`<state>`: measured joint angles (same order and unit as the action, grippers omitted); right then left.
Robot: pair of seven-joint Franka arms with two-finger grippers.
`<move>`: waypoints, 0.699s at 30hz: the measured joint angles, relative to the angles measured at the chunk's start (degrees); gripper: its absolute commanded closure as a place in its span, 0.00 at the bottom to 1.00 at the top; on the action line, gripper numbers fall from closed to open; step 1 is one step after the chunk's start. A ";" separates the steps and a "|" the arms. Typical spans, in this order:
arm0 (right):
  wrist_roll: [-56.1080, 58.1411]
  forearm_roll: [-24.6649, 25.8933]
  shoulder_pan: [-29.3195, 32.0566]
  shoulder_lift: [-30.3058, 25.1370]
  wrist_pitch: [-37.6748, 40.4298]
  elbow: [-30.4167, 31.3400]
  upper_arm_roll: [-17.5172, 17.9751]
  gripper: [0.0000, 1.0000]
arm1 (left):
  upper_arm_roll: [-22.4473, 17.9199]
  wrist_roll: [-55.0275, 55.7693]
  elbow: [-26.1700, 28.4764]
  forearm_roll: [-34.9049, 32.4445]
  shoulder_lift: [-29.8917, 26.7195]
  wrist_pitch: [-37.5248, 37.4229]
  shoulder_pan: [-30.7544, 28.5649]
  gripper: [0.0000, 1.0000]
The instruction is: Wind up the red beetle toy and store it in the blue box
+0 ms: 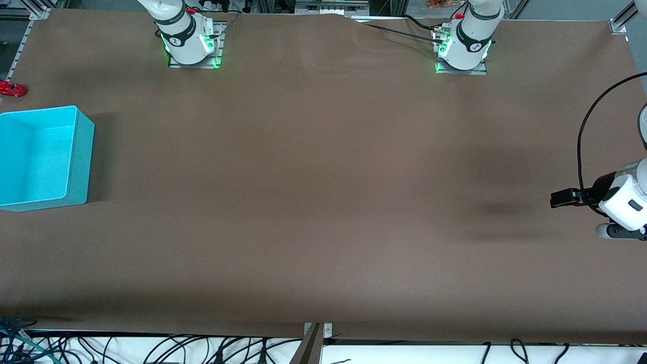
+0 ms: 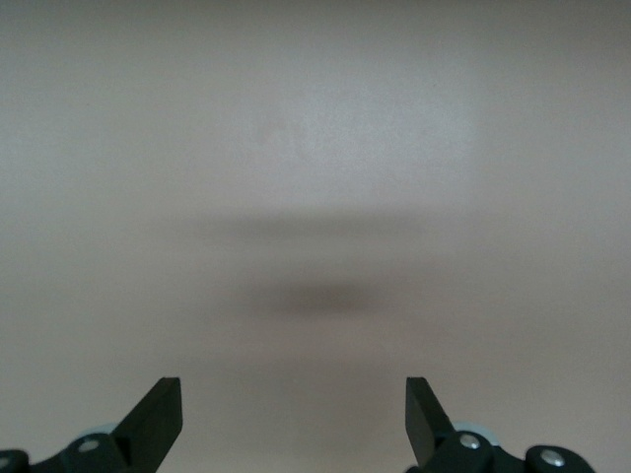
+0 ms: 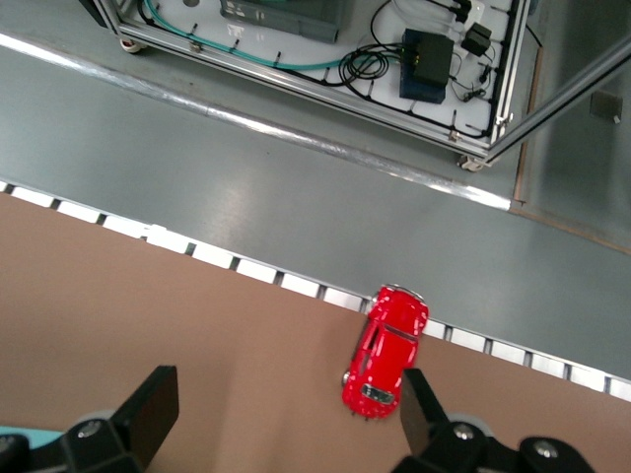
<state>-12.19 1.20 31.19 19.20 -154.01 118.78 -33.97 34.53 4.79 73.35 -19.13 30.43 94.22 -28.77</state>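
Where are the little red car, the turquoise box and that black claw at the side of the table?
red beetle toy (image 3: pixel 385 351): right wrist view, on its roof.
blue box (image 1: pixel 81 158): front view, on its outer side wall.
left gripper (image 1: pixel 556 198): front view, at its black fingertips.

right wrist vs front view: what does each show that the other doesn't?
Only the right wrist view: the right gripper, open, above the table edge right by the red beetle toy, plus the grey floor and an equipment frame past that edge.

Only the front view: most of the blue box at the right arm's end of the table, both arm bases, and the left gripper over bare table at the left arm's end.

Both: the beetle toy at the table's edge, outside the box, and the brown table surface.
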 measured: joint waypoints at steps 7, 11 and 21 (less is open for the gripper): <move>0.23 0.00 3.02 0.66 0.10 0.05 1.40 0.00 | 0.00 0.00 0.00 0.00 0.00 0.00 0.07 0.00; 0.23 -0.01 4.75 2.32 -0.17 0.08 2.72 0.00 | -0.01 0.00 0.00 0.00 0.00 0.00 0.08 0.00; 0.23 -0.22 8.89 6.06 -2.45 0.08 6.53 0.00 | -0.02 0.00 0.00 -0.01 0.00 0.00 0.08 0.00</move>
<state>-11.96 0.99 40.08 25.26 -156.46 118.86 -27.44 34.51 4.79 73.35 -19.14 30.43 94.22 -28.69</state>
